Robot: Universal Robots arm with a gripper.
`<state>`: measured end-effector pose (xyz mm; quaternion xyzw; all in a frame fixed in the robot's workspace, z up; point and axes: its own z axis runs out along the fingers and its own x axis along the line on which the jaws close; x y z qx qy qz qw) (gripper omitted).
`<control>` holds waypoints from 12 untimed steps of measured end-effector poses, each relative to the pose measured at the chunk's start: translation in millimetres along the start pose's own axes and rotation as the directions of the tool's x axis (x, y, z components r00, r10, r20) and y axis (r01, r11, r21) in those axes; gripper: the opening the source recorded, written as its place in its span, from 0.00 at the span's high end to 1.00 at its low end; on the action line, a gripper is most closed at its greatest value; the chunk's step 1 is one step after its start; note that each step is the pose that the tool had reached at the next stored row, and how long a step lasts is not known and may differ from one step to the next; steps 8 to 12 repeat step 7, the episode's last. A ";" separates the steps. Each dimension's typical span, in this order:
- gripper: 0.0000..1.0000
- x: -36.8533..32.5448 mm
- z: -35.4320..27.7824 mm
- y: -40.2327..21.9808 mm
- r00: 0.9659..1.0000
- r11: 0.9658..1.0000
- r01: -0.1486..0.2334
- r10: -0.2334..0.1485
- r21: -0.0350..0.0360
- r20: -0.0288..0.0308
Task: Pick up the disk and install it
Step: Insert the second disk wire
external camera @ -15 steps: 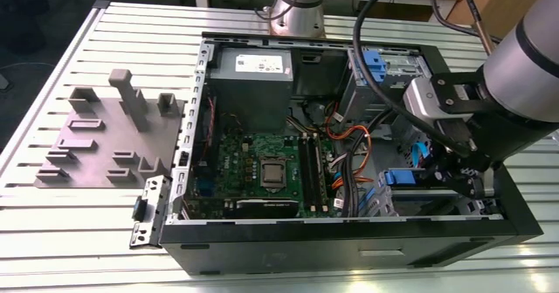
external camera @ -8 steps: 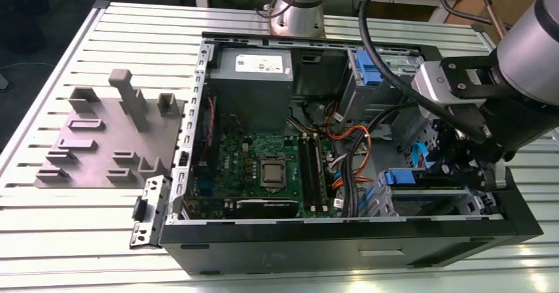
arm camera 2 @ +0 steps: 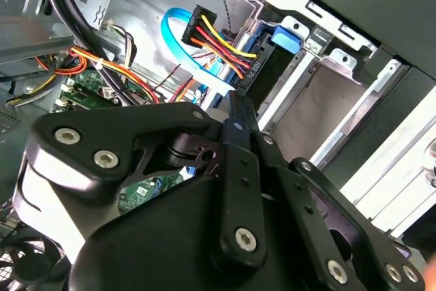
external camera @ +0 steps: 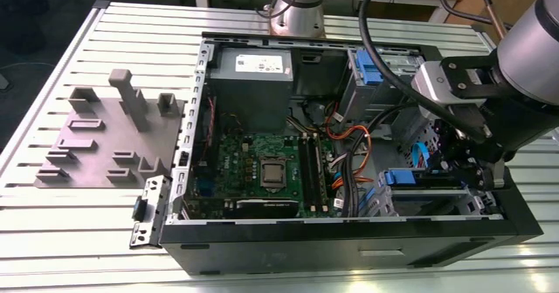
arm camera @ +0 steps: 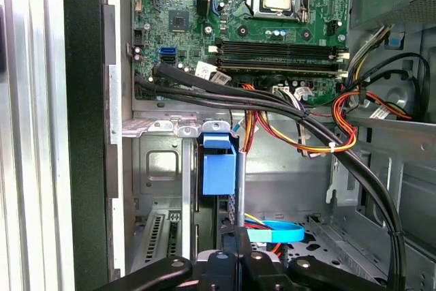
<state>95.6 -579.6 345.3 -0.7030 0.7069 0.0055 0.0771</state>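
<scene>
The disk (arm camera: 219,167) stands on edge inside the drive cage of the open computer case, its blue carrier frame (arm camera 2: 284,37) facing out. A bundle of coloured power wires and a blue data cable (arm camera 2: 178,37) are plugged in at its end. My gripper (arm camera 2: 236,100) is shut, its fingers pressed together with no gap. The tips sit against the disk's edge, right beside the plug. In the first wrist view the gripper (arm camera: 236,242) is just below the blue frame. The exterior view has the gripper (external camera: 472,165) low in the case at the right, beside the disk (external camera: 404,177).
The case (external camera: 349,241) lies open on a slatted table. Inside are a green motherboard (external camera: 262,169), a grey power supply box (external camera: 253,67) and black cable bundles (arm camera: 272,103) crossing near the cage. A grey holder block (external camera: 105,136) stands at the exterior view's left.
</scene>
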 end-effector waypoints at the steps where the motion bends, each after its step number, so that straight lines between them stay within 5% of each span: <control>1: 0.89 0.0 0.0 0.0 1.000 1.000 0.000 0.000 0.000 0.000; 12: 0.89 0.0 0.0 0.0 1.000 1.000 0.000 0.000 0.000 0.000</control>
